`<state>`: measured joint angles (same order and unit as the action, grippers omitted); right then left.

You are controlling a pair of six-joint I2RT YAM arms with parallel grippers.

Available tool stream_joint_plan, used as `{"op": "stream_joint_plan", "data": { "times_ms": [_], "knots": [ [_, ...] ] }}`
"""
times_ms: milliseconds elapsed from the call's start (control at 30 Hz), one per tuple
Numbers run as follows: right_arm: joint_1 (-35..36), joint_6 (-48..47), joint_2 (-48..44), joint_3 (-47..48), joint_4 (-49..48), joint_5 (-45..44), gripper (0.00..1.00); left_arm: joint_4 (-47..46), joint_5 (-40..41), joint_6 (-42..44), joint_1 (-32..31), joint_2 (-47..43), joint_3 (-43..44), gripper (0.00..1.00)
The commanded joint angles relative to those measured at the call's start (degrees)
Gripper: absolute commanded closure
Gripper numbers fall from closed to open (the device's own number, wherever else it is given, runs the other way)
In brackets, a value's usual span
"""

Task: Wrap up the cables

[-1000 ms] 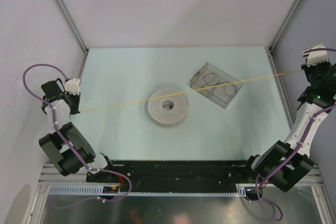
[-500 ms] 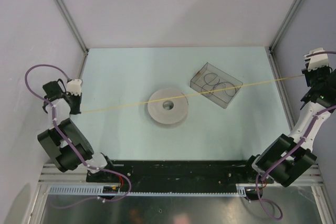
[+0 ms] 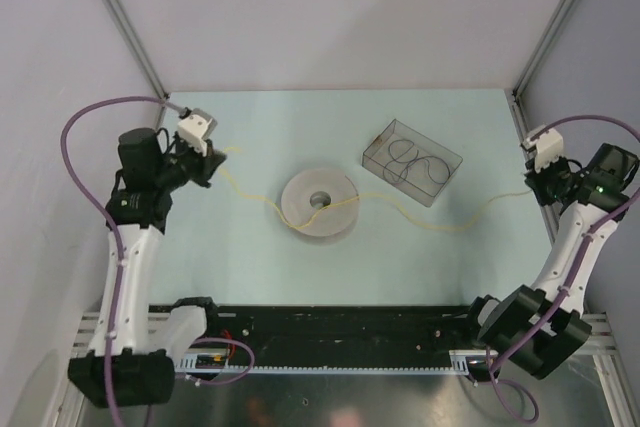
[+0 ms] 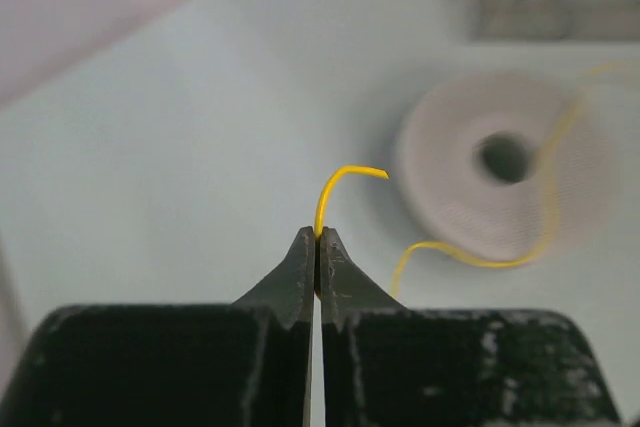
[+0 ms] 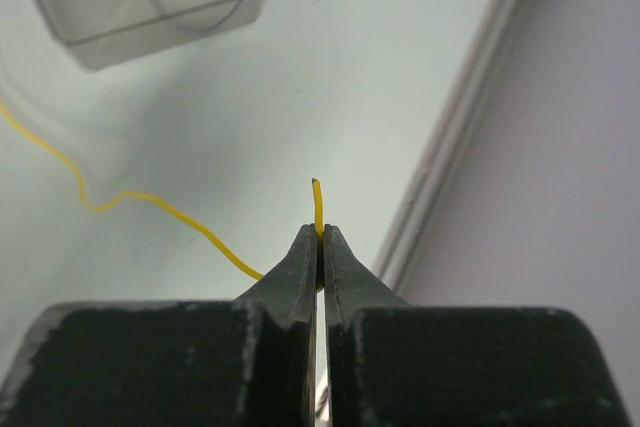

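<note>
Both arms have swung inward, and the cable that was taut between them now sags onto the counter (image 3: 240,267).
My left gripper (image 4: 318,239) is pinched on one end of the yellow cable (image 4: 350,169). It trails across the spool (image 3: 320,204) to my right gripper (image 5: 320,239), clamped on the other end. I'd hold both pinches firm and feed the slack round the spool slowly.
</note>
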<state>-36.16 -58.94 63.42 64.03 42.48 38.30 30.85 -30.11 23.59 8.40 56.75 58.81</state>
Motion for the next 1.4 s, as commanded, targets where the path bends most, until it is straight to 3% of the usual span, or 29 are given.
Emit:
{"op": "stream_joint_plan", "data": {
  "times_ms": [0, 100, 133, 167, 233, 300, 400, 567, 767, 1067, 1233, 1367],
  "knots": [
    [-2.56, -9.86, 5.23, 1.15, 13.91, -0.45, 1.00, 0.07, -14.13, -17.58, -12.74, -1.82, 7.72, 1.00],
    [-4.12, -11.90, 9.67, 1.10, 11.85, -3.15, 0.96, -1.97, -13.41, -24.71, -24.66, 0.16, 13.15, 1.00],
    [-4.15, -12.17, 10.44, 1.14, 11.49, -3.55, 0.90, -3.18, -12.57, -26.39, -28.18, 0.71, 14.62, 1.00],
    [-3.64, -12.25, 10.64, 1.12, 11.58, -3.61, 0.81, -4.40, -11.58, -27.94, -31.34, 1.47, 15.79, 1.00],
    [-1.87, -11.13, 9.79, 1.15, 12.81, -2.56, 0.49, -6.71, -10.50, -31.12, -35.72, 3.02, 17.61, 1.00],
    [0.68, -8.90, 7.33, 1.18, 14.78, 0.16, 0.27, -8.42, -9.60, -33.25, -38.48, 4.55, 18.37, 1.00],
    [6.61, -1.29, 1.47, 1.22, 14.52, 5.66, 0.12, -10.66, -7.42, -34.91, -40.42, 6.40, 17.73, 1.00],
    [22.97, 18.73, -8.21, 1.11, 0.88, 11.20, 0.08, -12.63, -0.88, -36.29, -41.29, 8.62, 15.57, 1.00],
    [45.83, 35.66, -12.57, 1.19, -20.16, 1.67, 0.05, -12.71, 6.09, -39.95, -42.99, 9.89, 14.61, 1.00],
    [79.30, 22.24, -9.42, 1.06, -29.42, -24.79, 0.01, -12.93, 14.16, -39.11, -48.27, 8.80, 12.52, 1.00],
    [87.28, 15.87, -6.14, 0.89, -32.80, -31.73, 0.01, -12.88, 20.48, -38.56, -51.84, 8.16, 11.97, 1.00],
    [89.64, 13.04, -4.27, 0.78, -33.43, -31.72, 0.01, -12.91, 21.63, -38.63, -52.58, 8.17, 12.33, 1.00]
  ]
}}
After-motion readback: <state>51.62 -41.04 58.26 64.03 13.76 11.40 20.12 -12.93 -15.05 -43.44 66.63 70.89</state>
